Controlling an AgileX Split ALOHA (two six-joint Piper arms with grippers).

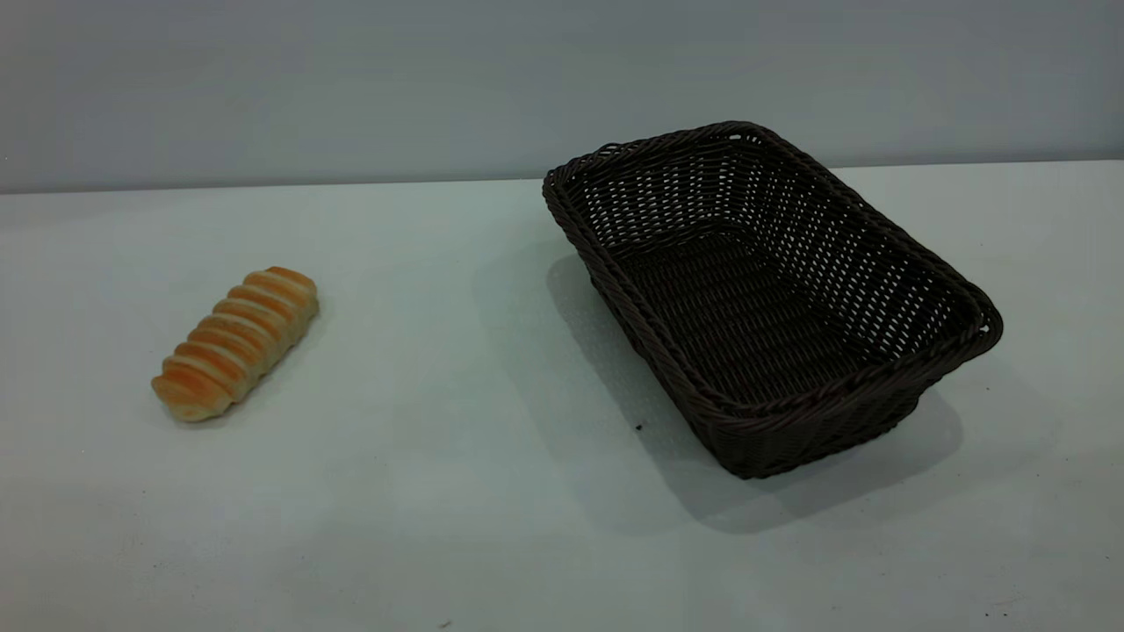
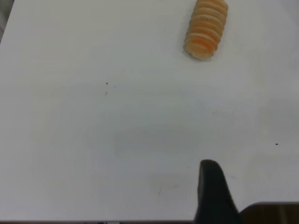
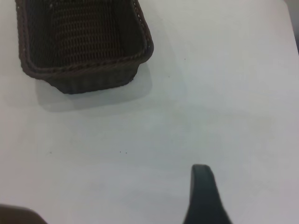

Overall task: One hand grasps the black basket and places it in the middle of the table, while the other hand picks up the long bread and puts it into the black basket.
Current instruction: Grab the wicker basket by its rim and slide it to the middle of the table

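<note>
Each wrist view's edge crops the long bread (image 2: 206,29) and black basket (image 3: 84,46).

Backdrop: plain grey wall (image 1: 351,79) across the whole far side, unmarked, no seams or fixtures visible. It meets the table (image 1: 421,491) along a straight, nearly level line at the far edge. Tabletop is a broad, flat, white-grey surface, matte, filling the near and middle field from left to right. A few tiny dark specks (image 1: 639,427) dot it right of centre; faint scuff marks show near the front edge. Light is soft and diffuse, coming from above and slightly from the far side: shadows on the tabletop are pale, blurred at their edges, falling toward the near side. The wall shades evenly, slightly darker toward the upper corners.
</note>
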